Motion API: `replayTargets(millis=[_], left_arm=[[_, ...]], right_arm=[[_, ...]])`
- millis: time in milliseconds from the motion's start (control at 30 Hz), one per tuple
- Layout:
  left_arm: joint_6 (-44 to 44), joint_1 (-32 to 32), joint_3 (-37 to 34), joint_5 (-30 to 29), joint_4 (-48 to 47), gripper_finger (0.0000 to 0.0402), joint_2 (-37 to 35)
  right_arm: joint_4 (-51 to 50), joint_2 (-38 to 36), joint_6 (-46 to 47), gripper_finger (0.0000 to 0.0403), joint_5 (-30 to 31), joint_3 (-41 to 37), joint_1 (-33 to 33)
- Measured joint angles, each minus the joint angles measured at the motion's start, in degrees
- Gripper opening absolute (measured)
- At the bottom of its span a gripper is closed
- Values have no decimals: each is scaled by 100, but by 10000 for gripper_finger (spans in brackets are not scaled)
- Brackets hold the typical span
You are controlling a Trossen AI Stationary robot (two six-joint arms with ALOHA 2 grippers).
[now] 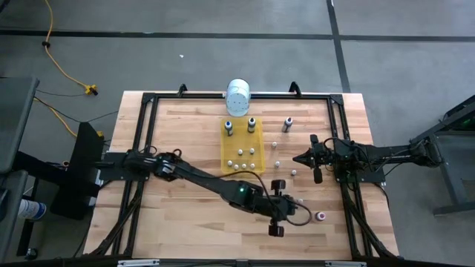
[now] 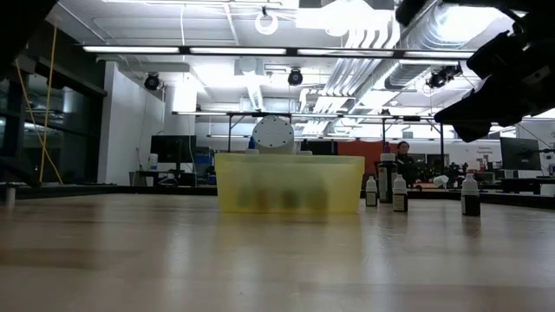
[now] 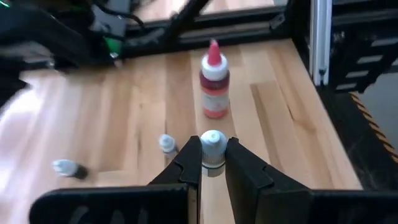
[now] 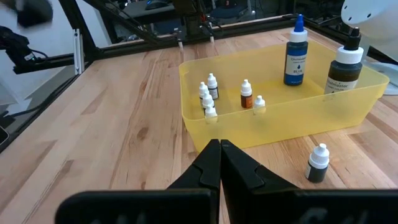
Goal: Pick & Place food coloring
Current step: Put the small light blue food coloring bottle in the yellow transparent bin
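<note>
The food coloring is a set of tiny white-capped bottles. Several stand in the yellow tray (image 4: 280, 124) (image 1: 243, 135), with a taller blue bottle (image 4: 296, 56) and a dark bottle (image 4: 345, 68). Others are scattered on the wood, among them a red bottle (image 3: 214, 84) (image 1: 320, 216). My left gripper (image 3: 213, 149) (image 1: 293, 202) reaches toward the table's near right part and is shut on one small bottle (image 3: 213, 140). My right gripper (image 4: 219, 148) (image 1: 297, 158) is shut on nothing, just right of the tray. My left gripper pinches a small bottle between its two fingers (image 3: 191, 155), which sit on either side of its whitish cap (image 3: 213, 138). The bottle stands upright in the hold. It is held clear of the table.
A large white cylindrical container (image 1: 237, 96) (image 2: 273, 134) lies at the far edge behind the tray. Loose bottles stand right of the tray (image 1: 288, 123) (image 1: 294, 171) (image 4: 318, 162). One small bottle (image 3: 166, 143) stands near the left gripper and another (image 3: 65, 167) stands there too. A black frame (image 1: 148, 133) borders the table.
</note>
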Motion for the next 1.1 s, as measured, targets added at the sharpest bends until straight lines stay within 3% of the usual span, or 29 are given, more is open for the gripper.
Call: replayTargets(millis=[500,833,967,1100], left_arm=[[-1678,327,4,-394,-1587,37,-999],[-1822,721,-13,-655,-2354,37,-1399],[-1820,858,-467,-757,-2144,37,-1791],[-1822,999,-1486,-795,-1570,37,-2373]], right_arm=[[0,2,0,0,0,0,0],[0,2,0,0,1,0,0],[0,0,0,0,1,0,0],[0,2,0,0,2,0,0]])
